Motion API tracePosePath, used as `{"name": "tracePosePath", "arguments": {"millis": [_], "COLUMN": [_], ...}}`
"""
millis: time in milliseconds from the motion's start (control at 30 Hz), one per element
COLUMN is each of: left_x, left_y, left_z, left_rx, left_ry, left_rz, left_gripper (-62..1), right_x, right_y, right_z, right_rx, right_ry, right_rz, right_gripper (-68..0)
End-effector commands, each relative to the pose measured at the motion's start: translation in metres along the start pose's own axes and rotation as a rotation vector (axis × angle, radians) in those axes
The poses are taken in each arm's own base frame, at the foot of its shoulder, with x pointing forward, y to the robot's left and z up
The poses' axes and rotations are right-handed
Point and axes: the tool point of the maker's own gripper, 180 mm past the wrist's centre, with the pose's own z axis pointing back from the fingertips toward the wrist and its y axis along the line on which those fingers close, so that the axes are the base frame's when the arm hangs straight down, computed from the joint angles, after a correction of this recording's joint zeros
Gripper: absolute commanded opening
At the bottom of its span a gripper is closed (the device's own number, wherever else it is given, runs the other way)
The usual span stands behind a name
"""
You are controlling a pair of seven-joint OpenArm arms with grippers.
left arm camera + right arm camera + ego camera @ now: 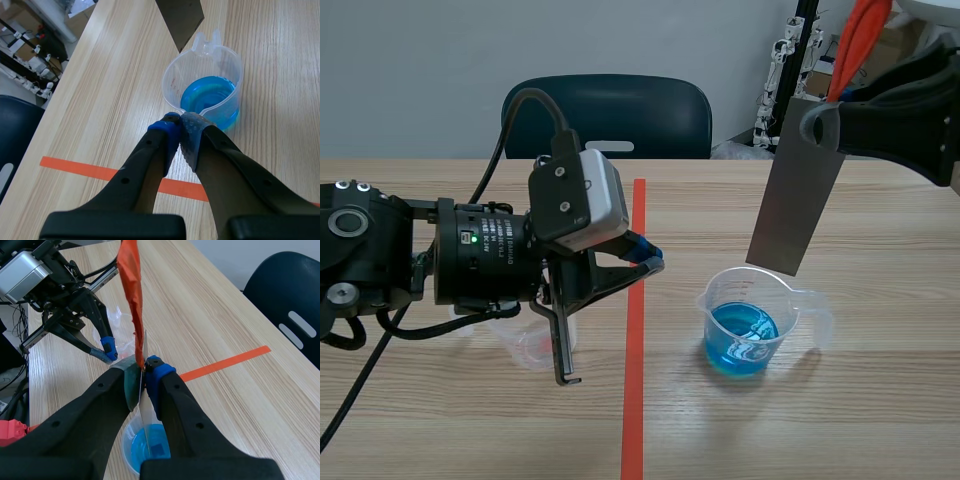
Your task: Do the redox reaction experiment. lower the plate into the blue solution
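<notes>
My left hand (655,262) is closest, hanging low over the worktop (880,420) just past the orange tape line (633,400). Its pads are pressed together on nothing, near the clear measuring beaker (790,300). I judge it waits there closed so that it keeps out of the plate's way but can steady the beaker if needed. A second clear cup (525,340) sits under that arm, toward the worktop's left edge.

The beaker stands between the tape line and the worktop's right edge, nearer the near edge, with the blue solution (740,335) pooled low inside. My right hand (144,367) is clenched on the top end of the grey metal plate (792,205), beside the orange-red strip (855,40) rising from it. That leaves the long lower part free to go under. The plate hangs nearly upright, a little tilted, its lower end just above the beaker's far rim and not yet wet. I reckon a straight descent needs its lower corner brought inside the rim first
</notes>
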Motion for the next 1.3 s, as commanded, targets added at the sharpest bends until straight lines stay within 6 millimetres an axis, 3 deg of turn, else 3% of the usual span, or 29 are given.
{"name": "tracePosePath", "arguments": {"millis": [0, 233, 400, 800, 1033, 1267], "left_x": [0.007, 0.004, -0.004, -0.017, -0.017, -0.034], "left_y": [0.006, 0.006, 0.002, -0.011, -0.051, -0.094], "left_z": [0.0, 0.004, 0.017, 0.092, 0.124, 0.134], "left_rx": [0.017, 0.018, 0.018, 0.135, 0.162, 0.221], "left_ry": [-0.028, -0.02, -0.025, -0.119, -0.195, -0.197], "left_rz": [-0.002, 0.003, 0.036, 0.158, 0.279, 0.336], "left_gripper": [-58.2, -58.2, -58.2, -58.2, -58.2, -58.2], "right_x": [0.008, -0.001, -0.008, -0.024, -0.038, -0.055], "right_y": [0.0, -0.01, -0.016, -0.026, -0.021, -0.019], "right_z": [0.0, -0.001, -0.001, -0.01, -0.018, -0.023], "right_rx": [0.002, -0.023, -0.036, -0.057, -0.042, -0.042], "right_ry": [-0.034, -0.028, -0.017, -0.019, -0.01, -0.02], "right_rz": [0.001, -0.007, -0.003, -0.015, -0.021, -0.027], "right_gripper": [-66.9, -66.9, -66.9, -66.9, -66.9, -66.9]}}
